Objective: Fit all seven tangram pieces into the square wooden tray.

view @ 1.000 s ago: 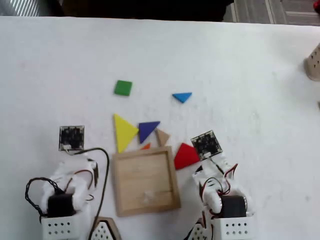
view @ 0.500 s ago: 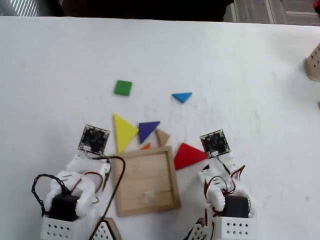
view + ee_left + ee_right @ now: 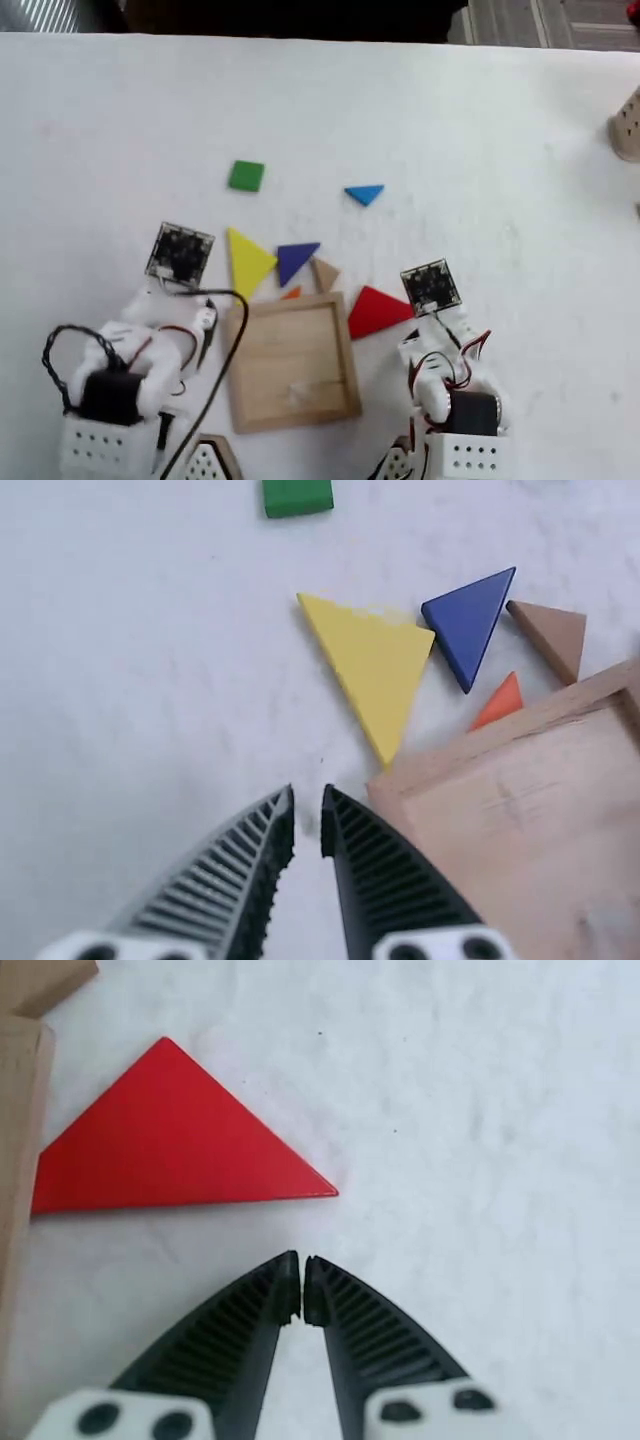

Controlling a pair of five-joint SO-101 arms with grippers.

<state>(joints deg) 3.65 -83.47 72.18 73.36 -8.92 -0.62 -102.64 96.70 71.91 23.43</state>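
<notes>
A square wooden tray [image 3: 290,360] lies on the white counter [image 3: 480,150] between the two arms, with no piece inside it. All seven pieces sit outside it.

A small orange triangle [image 3: 291,293] touches the tray's far rim. Just beyond that rim lie a large yellow triangle [image 3: 246,262], a dark blue triangle [image 3: 295,260] and a tan wooden triangle [image 3: 324,273]. The yellow one's tip comes close to the tray's far left corner. A large red triangle [image 3: 377,311] lies against the tray's right rim near the far right corner. A green square [image 3: 246,176] and a small light blue triangle [image 3: 364,193] lie well beyond the tray.

The left claw [image 3: 307,810] hovers over bare counter just outside the tray's far left corner, its jaws a narrow slit apart and empty. The right claw [image 3: 301,1285] sits right of the tray, near the red triangle's outer point, its jaws pressed together on nothing.
</notes>
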